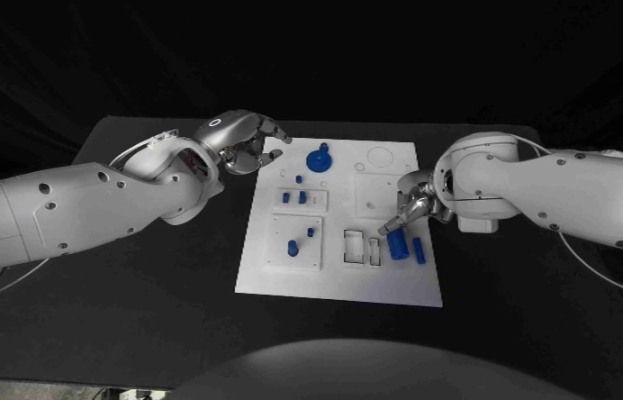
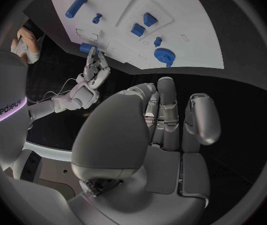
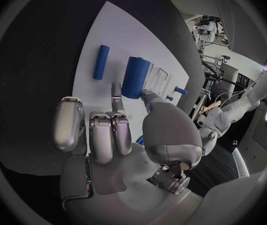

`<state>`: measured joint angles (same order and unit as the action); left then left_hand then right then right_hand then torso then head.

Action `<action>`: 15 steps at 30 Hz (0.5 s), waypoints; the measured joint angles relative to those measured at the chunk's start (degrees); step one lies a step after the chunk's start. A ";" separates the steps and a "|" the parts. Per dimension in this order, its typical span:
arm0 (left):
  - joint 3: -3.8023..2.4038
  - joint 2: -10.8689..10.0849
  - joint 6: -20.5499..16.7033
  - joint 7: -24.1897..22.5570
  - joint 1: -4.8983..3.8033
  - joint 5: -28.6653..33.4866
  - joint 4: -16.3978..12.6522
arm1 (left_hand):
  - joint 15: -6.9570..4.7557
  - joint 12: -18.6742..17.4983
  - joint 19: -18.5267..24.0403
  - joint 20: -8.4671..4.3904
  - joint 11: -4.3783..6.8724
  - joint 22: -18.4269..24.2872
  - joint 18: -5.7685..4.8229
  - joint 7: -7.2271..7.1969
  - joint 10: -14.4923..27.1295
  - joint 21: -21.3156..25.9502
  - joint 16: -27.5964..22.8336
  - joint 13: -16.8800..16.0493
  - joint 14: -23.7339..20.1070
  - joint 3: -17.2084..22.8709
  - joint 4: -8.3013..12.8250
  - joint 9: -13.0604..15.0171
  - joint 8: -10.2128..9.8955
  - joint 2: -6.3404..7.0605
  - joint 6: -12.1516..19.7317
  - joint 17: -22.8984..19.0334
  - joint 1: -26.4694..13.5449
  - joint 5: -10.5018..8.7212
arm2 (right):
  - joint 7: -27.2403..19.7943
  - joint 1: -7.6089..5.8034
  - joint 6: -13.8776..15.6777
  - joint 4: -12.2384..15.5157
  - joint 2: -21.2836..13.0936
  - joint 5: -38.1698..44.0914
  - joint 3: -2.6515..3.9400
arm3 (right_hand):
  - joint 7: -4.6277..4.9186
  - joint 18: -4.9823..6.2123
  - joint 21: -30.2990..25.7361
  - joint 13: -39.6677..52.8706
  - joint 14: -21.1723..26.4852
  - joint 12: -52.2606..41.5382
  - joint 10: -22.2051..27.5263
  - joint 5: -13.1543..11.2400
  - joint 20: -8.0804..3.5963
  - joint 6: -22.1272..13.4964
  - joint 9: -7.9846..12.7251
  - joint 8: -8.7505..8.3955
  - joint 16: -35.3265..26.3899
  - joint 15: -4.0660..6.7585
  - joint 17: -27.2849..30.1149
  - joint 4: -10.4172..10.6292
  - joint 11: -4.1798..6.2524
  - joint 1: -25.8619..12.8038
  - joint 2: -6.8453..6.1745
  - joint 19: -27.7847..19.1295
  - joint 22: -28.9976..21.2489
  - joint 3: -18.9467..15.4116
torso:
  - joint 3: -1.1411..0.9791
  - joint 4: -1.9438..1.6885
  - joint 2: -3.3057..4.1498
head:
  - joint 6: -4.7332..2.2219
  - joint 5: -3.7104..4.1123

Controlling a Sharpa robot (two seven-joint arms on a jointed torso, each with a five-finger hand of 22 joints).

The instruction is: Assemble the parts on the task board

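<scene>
The right hand [image 1: 409,209] hangs over the right side of the task board [image 1: 340,278], fingers closed on the thick blue cylinder [image 1: 399,247], with a thinner blue rod [image 1: 418,246] near the board's right edge. The left hand [image 1: 247,143] hovers off the board's upper left corner, fingers curled inward on nothing, near the blue gear [image 1: 320,159]

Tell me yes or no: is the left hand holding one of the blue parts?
No: in the left wrist view the left hand holds nothing, its fingers over the black table short of the task board, where the blue gear lies untouched.
</scene>
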<state>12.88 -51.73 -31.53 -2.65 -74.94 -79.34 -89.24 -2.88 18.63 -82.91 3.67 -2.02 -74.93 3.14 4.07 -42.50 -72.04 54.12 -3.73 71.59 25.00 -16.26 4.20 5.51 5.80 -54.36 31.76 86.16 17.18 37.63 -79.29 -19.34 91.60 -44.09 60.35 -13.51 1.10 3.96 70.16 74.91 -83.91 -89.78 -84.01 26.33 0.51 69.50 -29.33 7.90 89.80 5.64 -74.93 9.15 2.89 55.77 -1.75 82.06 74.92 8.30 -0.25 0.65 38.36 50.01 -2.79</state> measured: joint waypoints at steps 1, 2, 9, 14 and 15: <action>0.00 0.02 0.03 0.01 0.00 0.00 0.01 | 0.00 0.00 0.00 0.00 0.00 0.00 0.00 0.00 0.00 0.00 0.00 0.00 0.00 0.00 0.00 0.00 0.00 0.00 0.00 -0.02 0.00 0.00 | 0.00 -0.29 0.12 -0.05 0.08 -0.65 0.01 | 0.00 0.00 -0.04 0.00 0.00 0.00 0.00 0.00 0.00 0.00 -0.04 0.00 0.00 0.00 0.00 0.00 0.00 0.00 0.00 0.00 0.00 0.00 | 0.01 -0.01 0.00 | 0.00 0.02; 0.00 0.04 0.07 0.02 0.00 0.00 0.03 | 0.00 0.00 0.00 0.00 0.00 0.00 0.00 0.00 0.00 0.00 0.00 0.00 0.00 0.00 0.00 0.00 0.00 0.00 0.00 -0.05 0.00 0.00 | 0.00 -0.63 0.24 -0.11 0.21 -1.44 0.03 | 0.01 0.00 -0.04 0.00 0.00 0.00 0.00 0.01 0.00 -0.01 -0.09 0.00 0.00 0.00 0.00 0.00 0.00 0.00 0.00 0.00 0.00 0.00 | 0.01 -0.01 0.00 | 0.00 0.05; 0.01 0.06 0.29 0.11 0.01 -0.01 0.09 | 0.00 0.00 0.00 0.00 0.00 0.00 0.00 0.00 0.00 0.00 0.00 0.00 0.00 0.00 0.00 0.00 0.00 0.00 0.00 -0.06 0.00 0.00 | 0.00 -1.78 0.60 -0.35 1.33 -5.32 0.04 | -0.18 0.00 -0.67 0.00 -0.22 0.00 -0.02 0.01 -0.20 -0.22 -0.45 -0.01 0.00 0.21 0.01 0.00 -0.03 0.00 0.00 -0.20 0.00 0.00 | 0.08 -0.04 -0.03 | 0.00 0.02; 0.01 0.05 0.41 0.18 0.01 -0.02 0.11 | 0.00 0.00 0.00 0.00 0.00 0.01 0.00 0.00 0.00 0.00 0.00 0.00 0.00 0.00 0.00 -0.01 0.00 0.00 0.00 -0.06 0.00 0.00 | 0.05 -1.95 0.62 -0.87 2.45 -7.68 0.04 | -0.09 0.00 -1.80 0.00 -0.22 0.00 -0.03 -0.40 -0.08 -0.74 -0.84 -0.03 0.00 0.21 0.01 0.18 -0.04 -0.30 0.30 -0.50 0.00 0.18 | 0.08 -0.08 -0.03 | 0.00 -0.35; 0.01 0.04 0.43 0.20 0.01 -0.02 0.13 | 0.00 0.00 0.00 0.00 0.00 0.00 0.00 0.00 0.00 0.00 0.00 0.00 0.00 0.00 0.00 -0.01 0.00 0.00 0.00 -0.06 0.00 0.00 | 0.06 -1.96 0.62 -0.99 2.64 -7.96 0.03 | -0.04 0.00 -2.06 0.00 -0.22 0.00 -0.03 -0.42 -0.20 -0.79 -0.84 -0.05 0.00 0.21 0.01 0.25 -0.04 -0.34 0.34 -0.62 -0.01 0.25 | 0.08 -0.08 -0.03 | 0.00 -0.40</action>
<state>12.89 -51.70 -31.09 -2.45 -74.93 -79.36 -89.11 -2.88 18.63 -82.91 3.67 -2.02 -74.92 3.14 4.07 -42.50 -72.04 54.12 -3.73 71.59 25.00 -16.26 4.19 5.50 5.80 -54.36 31.70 86.16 17.17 37.68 -81.25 -18.72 90.61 -41.46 52.39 -13.48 1.06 3.96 68.10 74.90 -84.14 -89.78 -84.04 25.91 0.31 68.72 -30.18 7.85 89.80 5.85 -74.92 9.40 2.85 55.43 -1.41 81.44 74.91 8.56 -0.16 0.58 38.33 50.01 -3.19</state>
